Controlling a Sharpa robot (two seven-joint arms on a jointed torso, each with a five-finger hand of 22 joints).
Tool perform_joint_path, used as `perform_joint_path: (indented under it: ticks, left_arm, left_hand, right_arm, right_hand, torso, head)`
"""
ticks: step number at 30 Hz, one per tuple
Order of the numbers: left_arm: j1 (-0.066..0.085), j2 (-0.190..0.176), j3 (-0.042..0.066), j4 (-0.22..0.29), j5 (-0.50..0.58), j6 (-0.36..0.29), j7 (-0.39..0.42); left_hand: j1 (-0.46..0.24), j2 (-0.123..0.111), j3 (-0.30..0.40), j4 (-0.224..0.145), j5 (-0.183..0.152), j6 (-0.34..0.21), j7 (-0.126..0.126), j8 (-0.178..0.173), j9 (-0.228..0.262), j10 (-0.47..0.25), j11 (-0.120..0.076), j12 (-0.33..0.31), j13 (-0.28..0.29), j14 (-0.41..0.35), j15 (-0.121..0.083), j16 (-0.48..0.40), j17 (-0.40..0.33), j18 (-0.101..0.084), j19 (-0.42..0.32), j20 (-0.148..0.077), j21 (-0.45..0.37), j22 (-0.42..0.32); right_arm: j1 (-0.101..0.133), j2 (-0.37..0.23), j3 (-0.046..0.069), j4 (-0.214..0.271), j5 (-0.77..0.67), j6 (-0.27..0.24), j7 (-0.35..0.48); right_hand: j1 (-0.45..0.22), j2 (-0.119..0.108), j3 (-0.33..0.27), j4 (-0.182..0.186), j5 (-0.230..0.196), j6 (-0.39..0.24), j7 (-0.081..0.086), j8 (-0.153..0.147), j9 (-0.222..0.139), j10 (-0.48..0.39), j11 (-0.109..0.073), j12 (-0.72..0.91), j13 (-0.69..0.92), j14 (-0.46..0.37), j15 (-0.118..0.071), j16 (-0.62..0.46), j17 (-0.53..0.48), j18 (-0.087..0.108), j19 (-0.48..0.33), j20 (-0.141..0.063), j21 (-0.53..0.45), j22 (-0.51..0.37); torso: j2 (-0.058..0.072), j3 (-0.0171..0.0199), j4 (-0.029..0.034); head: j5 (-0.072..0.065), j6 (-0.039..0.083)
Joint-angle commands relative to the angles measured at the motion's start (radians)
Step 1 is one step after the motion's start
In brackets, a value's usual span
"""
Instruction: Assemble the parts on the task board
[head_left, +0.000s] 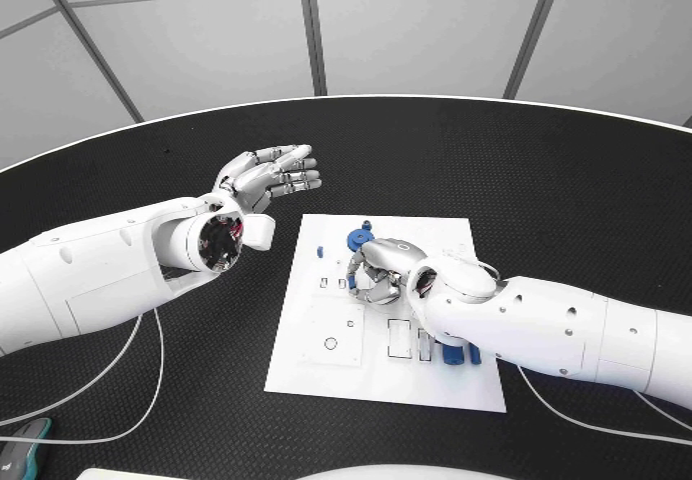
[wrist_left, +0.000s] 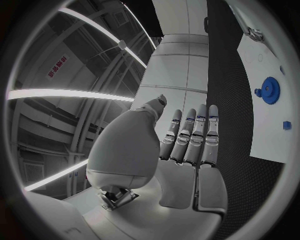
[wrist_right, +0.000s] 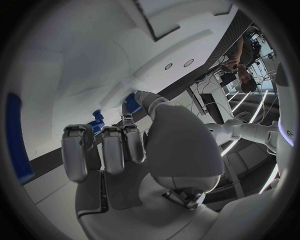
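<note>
A: Why is the left hand (head_left: 268, 176) so far from the board (head_left: 325, 300)?

B: I think it waits. It is over the bare table, fingers straight and side by side, holding nothing.

A: And the right hand (head_left: 378, 272)?

B: It is low over the board, fingers curled beside the blue gear (head_left: 358, 238). I cannot tell if it pinches a part. More parts (head_left: 464, 353) lie by its wrist.

A: Any writing?

B: None readable on the board.
</note>
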Motion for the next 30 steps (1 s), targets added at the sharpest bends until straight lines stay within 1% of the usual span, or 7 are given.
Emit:
perform_joint_path:
  ticks: [1,13,22,25,30]
  left_arm:
    - [0.000,0.000,0.000,0.000,0.000,0.000,0.000]
    - [0.000,-0.002,0.000,0.001,0.000,0.000,-0.001]
    - [0.000,-0.002,0.000,0.001,0.000,0.001,-0.003]
    - [0.000,-0.003,0.000,0.001,0.000,0.001,-0.003]
    - [0.000,-0.003,0.000,0.001,0.000,0.000,-0.003]
  left_hand:
    - [-0.008,-0.003,0.005,-0.001,0.003,0.006,0.074,-0.006,-0.002,0.005,0.003,-0.005,0.000,-0.001,-0.002,-0.005,0.001,0.016,0.008,0.001,-0.004,-0.001]
    - [-0.008,-0.003,0.005,-0.001,0.003,0.006,0.074,-0.006,-0.002,0.005,0.003,-0.005,0.000,-0.001,-0.002,-0.005,0.001,0.016,0.008,0.001,-0.004,-0.001]
    - [-0.009,-0.003,0.005,0.000,0.003,0.006,0.074,-0.007,-0.002,0.004,0.003,-0.006,-0.001,-0.002,-0.001,-0.006,0.002,0.016,0.008,0.001,-0.004,-0.002]
    - [-0.009,-0.003,0.005,0.000,0.003,0.006,0.074,-0.007,-0.002,0.004,0.003,-0.006,-0.001,-0.002,-0.001,-0.006,0.002,0.016,0.008,0.001,-0.004,-0.002]
    - [-0.010,-0.003,0.006,-0.001,0.003,0.006,0.074,-0.007,-0.002,0.003,0.003,-0.007,-0.001,-0.002,-0.001,-0.006,0.002,0.016,0.008,0.001,-0.005,-0.002]
  right_arm:
    - [0.000,0.000,0.000,0.000,0.000,0.001,0.000]
    - [0.000,0.001,0.000,-0.003,0.000,0.001,0.000]
    - [0.000,0.002,0.000,-0.004,0.000,-0.001,-0.001]
    - [0.000,0.002,0.000,-0.004,0.000,-0.002,-0.001]
    - [0.000,0.002,0.000,-0.004,0.000,-0.002,-0.001]
  right_hand:
    - [-0.010,0.002,0.002,-0.007,-0.005,-0.007,0.001,-0.007,-0.002,0.039,0.008,-0.005,0.193,0.106,0.004,0.003,0.263,-0.007,0.107,0.000,0.004,0.263]
    - [-0.020,-0.010,0.006,-0.011,-0.009,-0.032,0.012,-0.020,-0.008,0.029,0.018,-0.016,0.185,0.106,0.012,0.003,0.263,-0.007,0.106,0.008,0.001,0.261]
    - [-0.022,-0.015,0.007,-0.013,-0.010,-0.041,0.016,-0.024,-0.011,0.025,0.021,-0.022,0.180,0.106,0.015,0.003,0.263,-0.006,0.106,0.011,0.000,0.260]
    - [-0.029,-0.024,0.006,-0.014,-0.014,-0.056,0.022,-0.033,-0.015,0.015,0.027,-0.033,0.171,0.106,0.020,0.003,0.263,-0.005,0.103,0.016,-0.005,0.256]
    - [-0.034,-0.030,0.006,-0.014,-0.018,-0.070,0.027,-0.040,-0.019,0.008,0.031,-0.040,0.165,0.106,0.024,0.003,0.263,-0.004,0.102,0.019,-0.007,0.254]
  torso:
    - [0.000,0.0004,0.0003]
    - [0.000,0.0005,0.0003]
    - [0.000,0.0007,0.0009]
    - [0.000,0.0010,0.0005]
    - [0.000,0.0010,0.0005]
  head:
    - [0.000,0.000]
    - [-0.001,-0.001]
    - [-0.003,-0.003]
    - [-0.003,-0.003]
    - [-0.003,-0.003]
